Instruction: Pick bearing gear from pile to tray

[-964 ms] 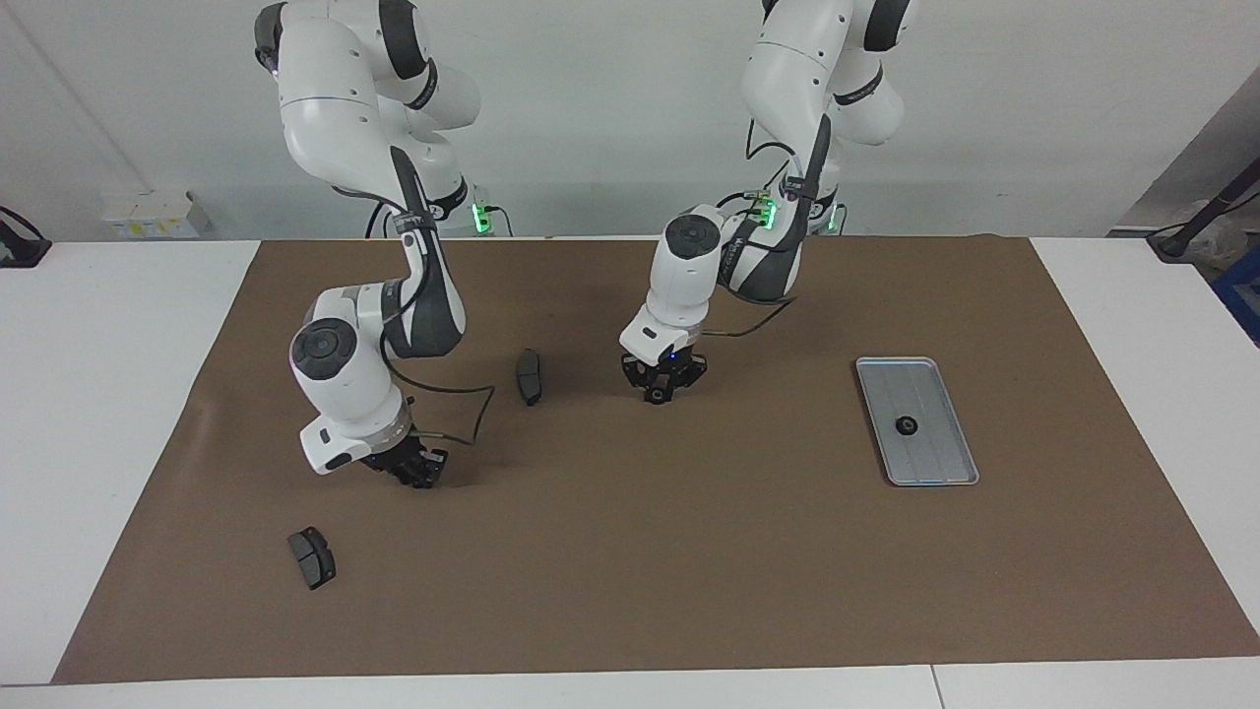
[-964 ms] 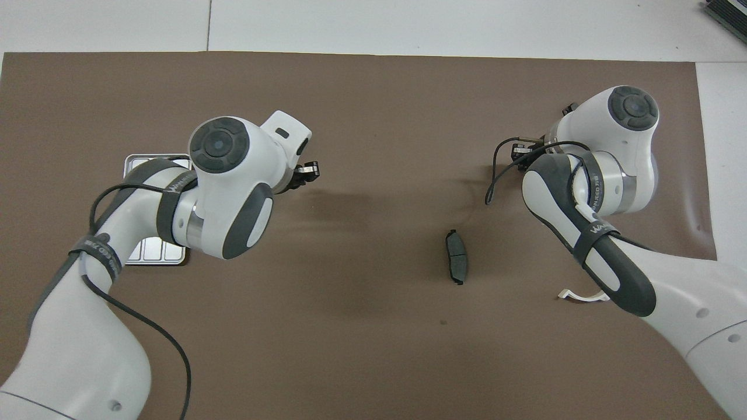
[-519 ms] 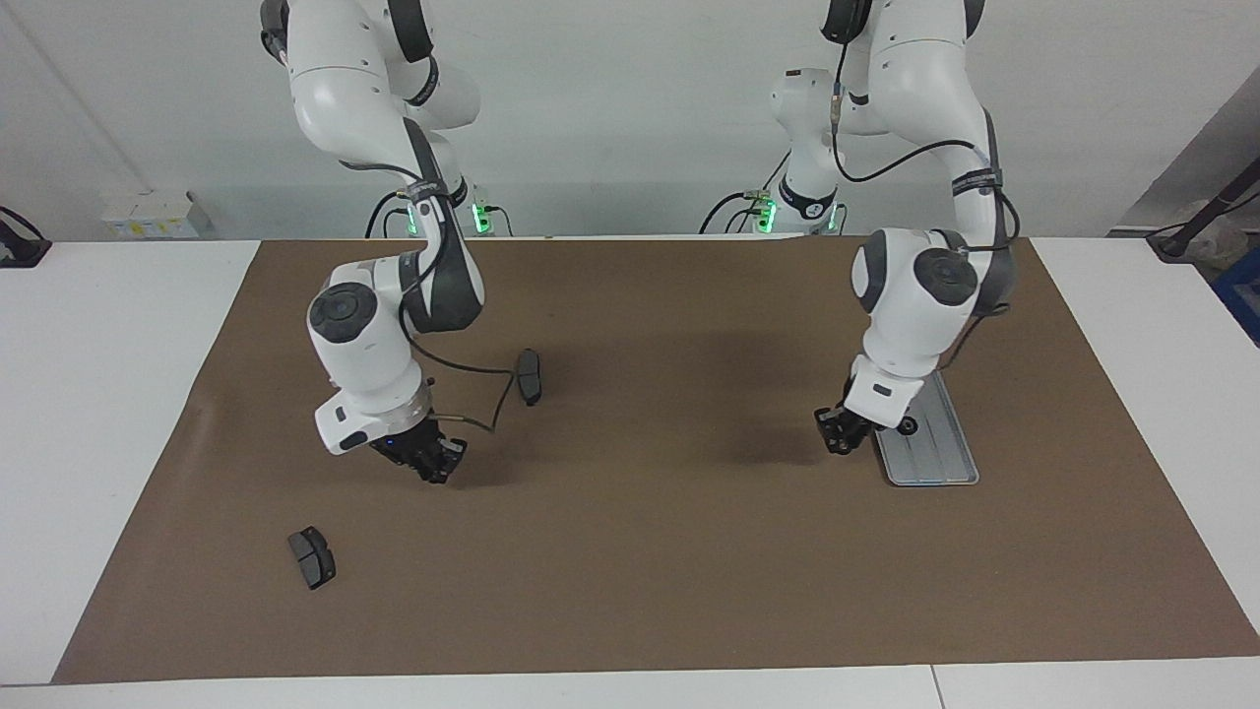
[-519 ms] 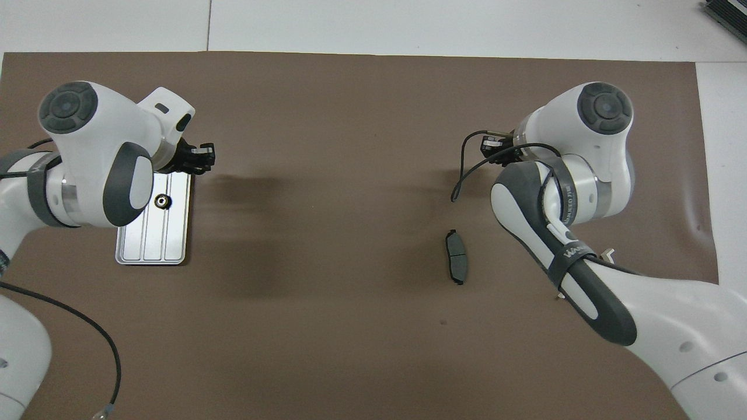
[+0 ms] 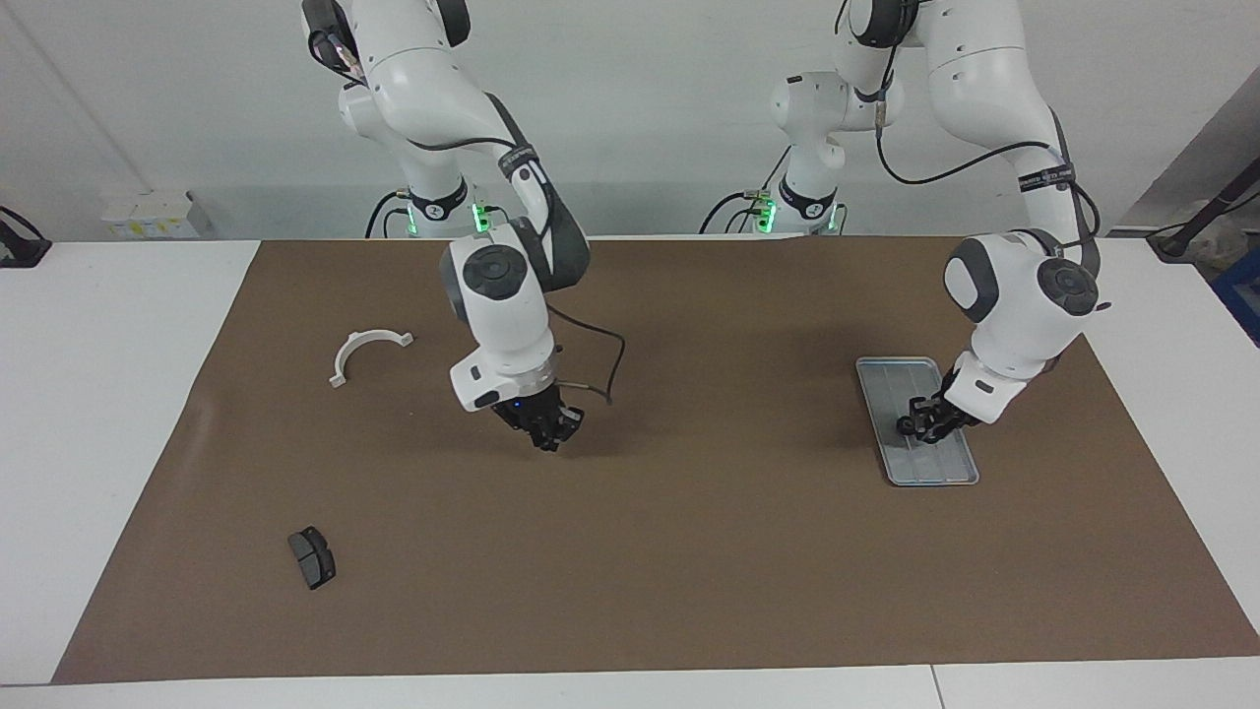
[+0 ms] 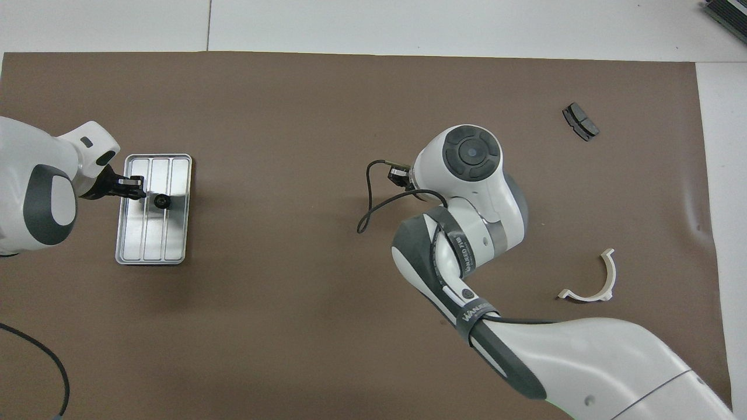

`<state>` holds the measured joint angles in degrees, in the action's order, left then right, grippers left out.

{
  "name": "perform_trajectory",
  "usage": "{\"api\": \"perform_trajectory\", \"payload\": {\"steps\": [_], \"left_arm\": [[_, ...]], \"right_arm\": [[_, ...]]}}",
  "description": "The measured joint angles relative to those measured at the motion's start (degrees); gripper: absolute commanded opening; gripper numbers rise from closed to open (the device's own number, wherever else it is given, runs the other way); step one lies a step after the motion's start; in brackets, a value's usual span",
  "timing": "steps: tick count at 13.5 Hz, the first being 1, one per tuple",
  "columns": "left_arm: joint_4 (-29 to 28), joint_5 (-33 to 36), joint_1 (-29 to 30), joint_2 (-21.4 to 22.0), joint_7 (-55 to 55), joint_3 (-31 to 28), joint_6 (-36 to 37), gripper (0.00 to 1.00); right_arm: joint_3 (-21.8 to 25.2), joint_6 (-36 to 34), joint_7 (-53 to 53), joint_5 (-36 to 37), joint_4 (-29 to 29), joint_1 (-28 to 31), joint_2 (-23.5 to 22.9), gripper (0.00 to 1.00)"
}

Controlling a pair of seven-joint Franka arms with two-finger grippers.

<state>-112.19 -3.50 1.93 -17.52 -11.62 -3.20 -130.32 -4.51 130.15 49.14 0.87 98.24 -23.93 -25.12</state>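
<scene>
**Facing view, then overhead view: gripper and part status**

Facing view. The left gripper (image 5: pixel 923 421) is hanging low over the tray (image 5: pixel 891 379), about midway along its length. Whether its jaws are apart or together cannot be told here. One bearing gear (image 5: pixel 903 426) is lying in the tray, just beside the gripper tips. The tray is sitting on the brown mat (image 5: pixel 689 571) toward the left arm's end, well clear of every mat edge. The right gripper (image 5: pixel 546 433) is hovering over bare mat near the middle, and its jaws are standing slightly apart. A white curved bracket (image 5: pixel 366 353) is lying toward the right arm's end of the mat. A dark brake pad (image 5: pixel 312 556) is lying near the mat corner at that same end, farther from the robots than the bracket.

Overhead view. The left gripper (image 6: pixel 133 188) is reaching in over the tray (image 6: pixel 175 245) from the rim nearest the left arm's end of the mat (image 6: pixel 321 105). The bearing gear (image 6: pixel 159 201) is resting in the middle lane of the tray, just beside the gripper and apart from it. The right arm's wrist is covering its own gripper, so the tips are not showing. The bracket (image 6: pixel 589 280) and the brake pad (image 6: pixel 580 121) are lying well apart from each other.
</scene>
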Motion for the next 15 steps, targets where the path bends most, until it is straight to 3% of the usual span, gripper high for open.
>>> {"api": "perform_trajectory", "payload": {"steps": [4, 5, 6, 9, 10, 11, 15], "left_arm": [[-2.2, 0.0, 0.3, 1.2, -2.1, 0.4, -0.5, 0.84], [-2.2, 0.0, 0.2, 1.3, -2.1, 0.5, -0.6, 0.85], [-2.2, 0.0, 0.2, 1.3, -2.1, 0.5, -0.8, 0.85], [-0.7, 0.0, -0.4, 1.8, -0.2, 1.0, -1.3, 0.86], [0.0, 0.0, -1.4, 2.0, 2.4, 1.2, -1.3, 0.86], [0.7, 0.0, -3.4, 2.1, 6.1, 1.3, -1.3, 0.86], [1.3, 0.0, -12.8, 2.1, 22.0, 1.7, -3.0, 0.85]], "right_arm": [[0.0, 4.4, 6.6, 0.0, 0.5, -6.6, -1.6, 0.00], [0.0, 5.0, 7.2, 0.0, 0.5, -7.4, -2.1, 0.02], [0.0, 5.1, 7.5, 0.0, 0.6, -7.9, -2.7, 0.13], [0.1, 5.1, 7.6, 0.0, 0.7, -8.5, -3.6, 0.80], [0.2, 5.1, 7.6, 0.0, 0.7, -8.4, -3.6, 0.92], [0.4, 5.1, 7.6, 0.0, 0.6, -8.4, -3.6, 1.00], [0.8, 5.1, 7.2, 0.0, 0.5, -5.8, -2.3, 1.00]]}}
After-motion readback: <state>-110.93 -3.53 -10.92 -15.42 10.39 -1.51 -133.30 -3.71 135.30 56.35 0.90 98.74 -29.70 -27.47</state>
